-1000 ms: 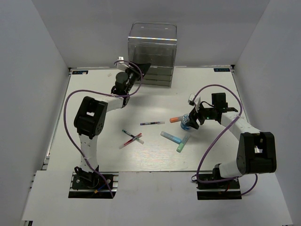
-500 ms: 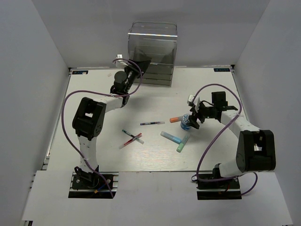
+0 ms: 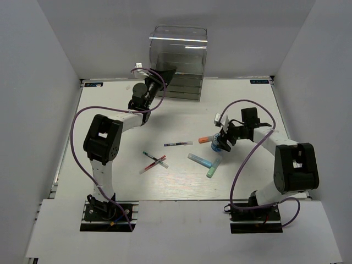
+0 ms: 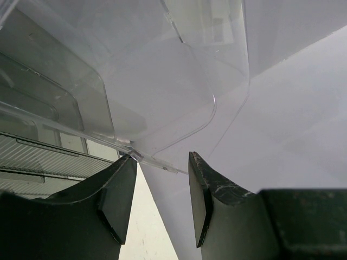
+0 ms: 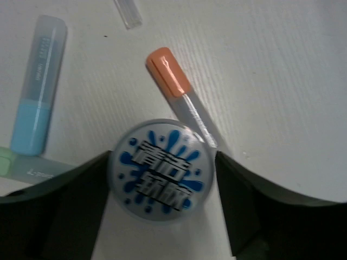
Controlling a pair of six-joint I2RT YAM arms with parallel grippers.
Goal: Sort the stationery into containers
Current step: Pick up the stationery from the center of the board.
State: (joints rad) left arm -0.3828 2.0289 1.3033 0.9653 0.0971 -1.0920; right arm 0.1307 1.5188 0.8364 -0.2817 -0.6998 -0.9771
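The round blue-white roll [image 5: 161,170] lies on the table between the fingers of my right gripper [image 5: 162,187]. The left finger touches it and a thin gap shows at the right finger. The orange-capped highlighter [image 5: 169,73] touches the roll's far side. The blue highlighter [image 5: 35,108] and the mint green highlighter [image 3: 214,166] lie in front of it. My left gripper [image 3: 163,77] is open at the front left corner of the clear organizer [image 3: 179,60]. A clear plastic edge [image 4: 157,162] sits at its fingertips.
A dark pen [image 3: 177,144] lies mid-table. A red pen lies crossed with another dark pen at the centre left. White walls close the table at the back and on both sides.
My right gripper has moved left and down onto the roll, which now sits between its fingers. My left gripper has barely moved at the organizer.
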